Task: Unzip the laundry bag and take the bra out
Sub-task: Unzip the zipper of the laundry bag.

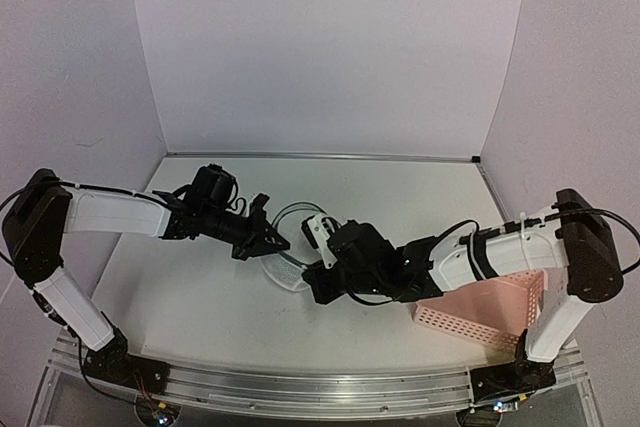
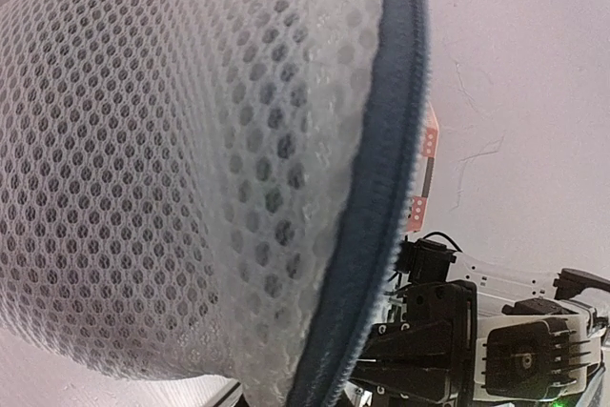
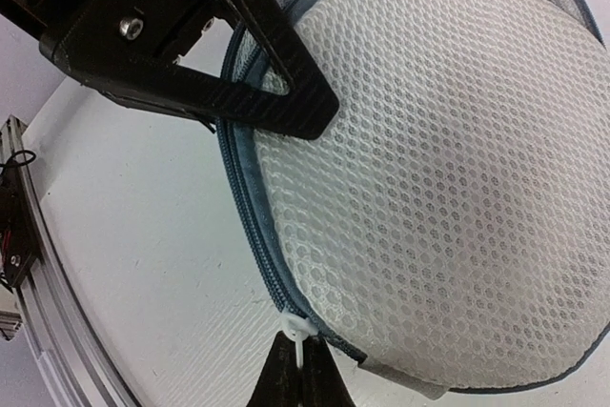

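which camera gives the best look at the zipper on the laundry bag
Right wrist: the zipper curves along the laundry bag rim, teeth and white pull clear. Left wrist shows only a dark rim band; in the top view the bag is tiny.

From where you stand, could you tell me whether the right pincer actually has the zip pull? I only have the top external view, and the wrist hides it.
Observer: Yes. In the right wrist view, the right pincer is closed on the white zip pull at the laundry bag rim.
Operator: Thank you. Is the zipper open anywhere?
Observer: The stretch of zipper visible beside the pull looks zipped shut.
Operator: And the other arm?
Observer: The left pincer is shut on the bag. Its finger overlaps the rim farther along from the pull.
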Robot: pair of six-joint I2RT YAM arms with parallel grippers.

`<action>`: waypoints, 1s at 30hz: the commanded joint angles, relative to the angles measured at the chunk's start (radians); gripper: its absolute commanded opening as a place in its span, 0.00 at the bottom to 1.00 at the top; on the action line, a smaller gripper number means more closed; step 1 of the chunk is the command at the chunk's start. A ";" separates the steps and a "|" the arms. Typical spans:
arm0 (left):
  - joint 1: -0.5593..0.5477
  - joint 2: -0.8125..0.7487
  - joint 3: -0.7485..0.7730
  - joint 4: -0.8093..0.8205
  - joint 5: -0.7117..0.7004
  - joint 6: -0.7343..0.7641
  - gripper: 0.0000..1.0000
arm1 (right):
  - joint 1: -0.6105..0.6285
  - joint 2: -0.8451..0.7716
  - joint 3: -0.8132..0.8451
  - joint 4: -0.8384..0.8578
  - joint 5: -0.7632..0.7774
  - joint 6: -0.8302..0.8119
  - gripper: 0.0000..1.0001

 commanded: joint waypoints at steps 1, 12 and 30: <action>0.014 -0.057 -0.003 0.038 -0.036 0.004 0.00 | 0.005 -0.050 -0.022 -0.014 0.042 0.028 0.00; 0.012 -0.059 -0.012 0.053 -0.033 0.001 0.00 | 0.005 -0.033 0.037 -0.014 0.013 0.013 0.21; 0.012 -0.046 -0.010 0.050 0.038 0.096 0.00 | -0.016 -0.161 0.067 -0.135 0.134 -0.060 0.53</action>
